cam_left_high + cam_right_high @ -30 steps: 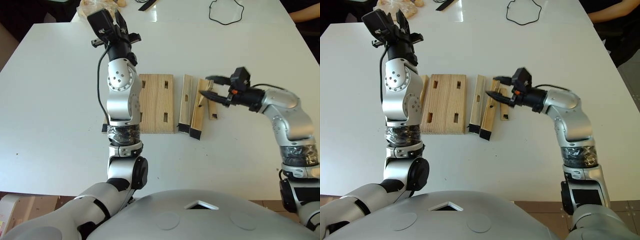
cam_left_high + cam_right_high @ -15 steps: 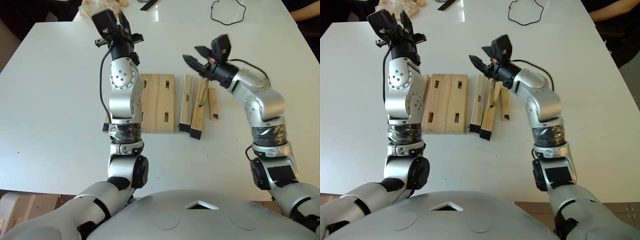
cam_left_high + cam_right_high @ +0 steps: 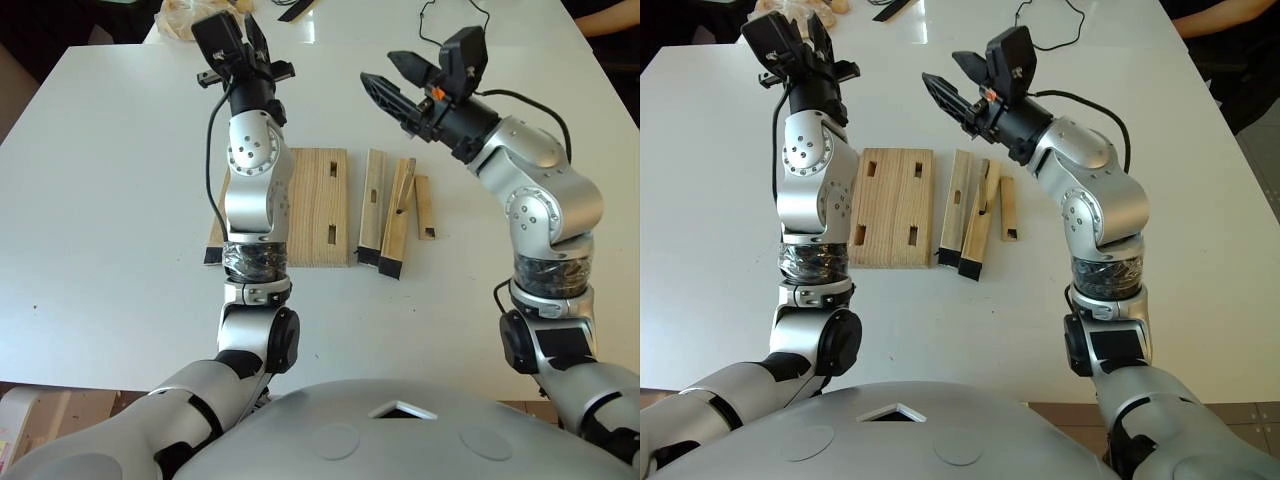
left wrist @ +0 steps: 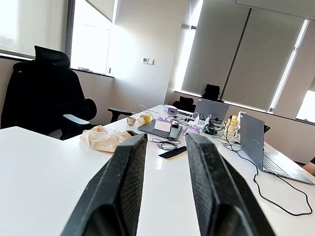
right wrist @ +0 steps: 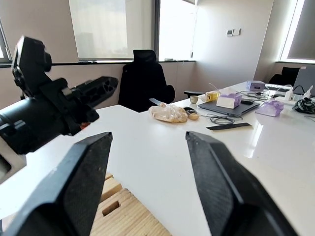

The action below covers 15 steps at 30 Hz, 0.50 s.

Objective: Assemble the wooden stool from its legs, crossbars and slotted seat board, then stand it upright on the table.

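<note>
Far left, table level: pale wood strip w/ black end cap, flat on white table, just beside seat board's L edge; mostly hidden under L forearm. Leg or crossbar, can't tell.
L gripper: held high over table's far side, black fingers apart, nothing between. Aimed out at the room, away from parts.
Seat board: pale rectangular wooden seat board w/ four slots, flat mid-table, long axis near-to-far. L forearm crosses above its L edge.
Legs: just R of board, pale wooden leg w/ black foot, flat, parallel to board. Next to it a 2nd black-footed leg, slightly skewed, looks propped on its neighbours.
Crossbar: short pale wooden bar w/ one slot, just R of skewed leg, same near-to-far lie.
R gripper: raised above far ends of legs, fingers spread wide, empty. Tips aim toward robot's L and away.
Key relation (judgement): parts lie below R gripper and back toward robot; R arm nearer to leg cluster. Long axes run near-to-far, so a pick needs wrist turned down, fingers closing across the width.
</note>
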{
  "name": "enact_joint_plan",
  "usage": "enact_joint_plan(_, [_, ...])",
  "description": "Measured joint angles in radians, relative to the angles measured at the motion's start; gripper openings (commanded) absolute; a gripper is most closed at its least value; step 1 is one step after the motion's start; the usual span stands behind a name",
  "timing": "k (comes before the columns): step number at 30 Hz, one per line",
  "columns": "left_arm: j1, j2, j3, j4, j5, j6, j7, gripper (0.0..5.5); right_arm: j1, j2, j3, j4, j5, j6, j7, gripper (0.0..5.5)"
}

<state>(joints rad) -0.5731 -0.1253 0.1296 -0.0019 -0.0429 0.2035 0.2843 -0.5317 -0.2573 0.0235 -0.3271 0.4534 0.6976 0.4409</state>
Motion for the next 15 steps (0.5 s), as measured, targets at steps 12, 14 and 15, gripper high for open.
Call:
enact_joint_plan(12, [0.0,-0.005,0.0,0.005,0.0,-0.002,0.002,1.45,0.132,0.013,0.11,0.175,-0.116,-0.176,0.03,2.75])
enact_joint_plan(14, [0.004,-0.004,0.002,-0.009,0.0,-0.001,0.013,1.45,0.131,0.022,0.097,0.158,-0.098,-0.144,0.025,2.75])
enact_joint_plan(15, [0.012,-0.005,0.003,-0.025,0.001,0.0,0.02,1.45,0.127,0.026,0.086,0.128,-0.082,-0.119,0.014,2.75])
